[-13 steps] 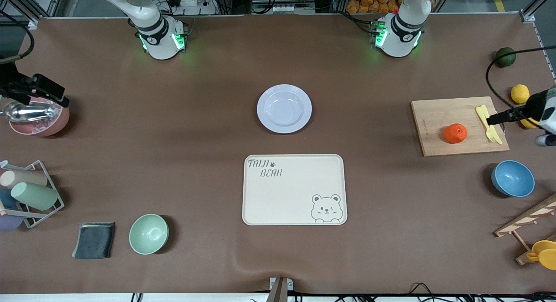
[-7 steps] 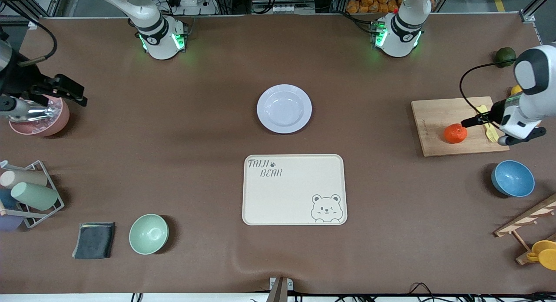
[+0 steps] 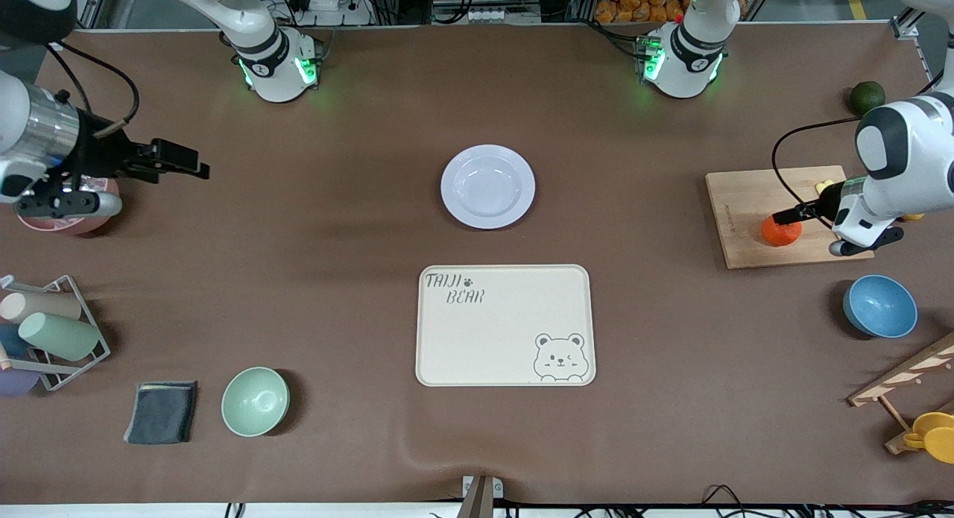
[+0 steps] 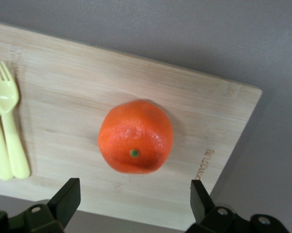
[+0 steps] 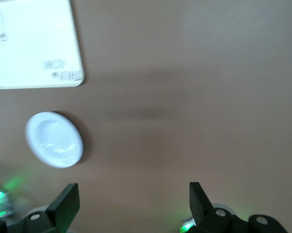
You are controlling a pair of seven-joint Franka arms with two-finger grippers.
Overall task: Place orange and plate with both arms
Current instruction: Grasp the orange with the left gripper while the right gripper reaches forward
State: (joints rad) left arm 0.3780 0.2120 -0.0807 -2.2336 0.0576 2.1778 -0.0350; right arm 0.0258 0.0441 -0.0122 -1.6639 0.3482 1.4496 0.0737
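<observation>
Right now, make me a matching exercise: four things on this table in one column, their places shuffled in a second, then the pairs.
1. orange
2. plate
3. left gripper
4. green bowl

A. beside the folded dark cloth
B. on the wooden cutting board
C. open, over the orange
D. on bare table, farther from the front camera than the bear tray

Pairs: 1-B, 2-D, 3-C, 4-A

Orange (image 4: 135,137): bright orange-red, green dot. Plate (image 3: 487,186): pale lavender-white. Board (image 3: 745,205): light wood. Fork (image 4: 8,131): pale yellow.
</observation>
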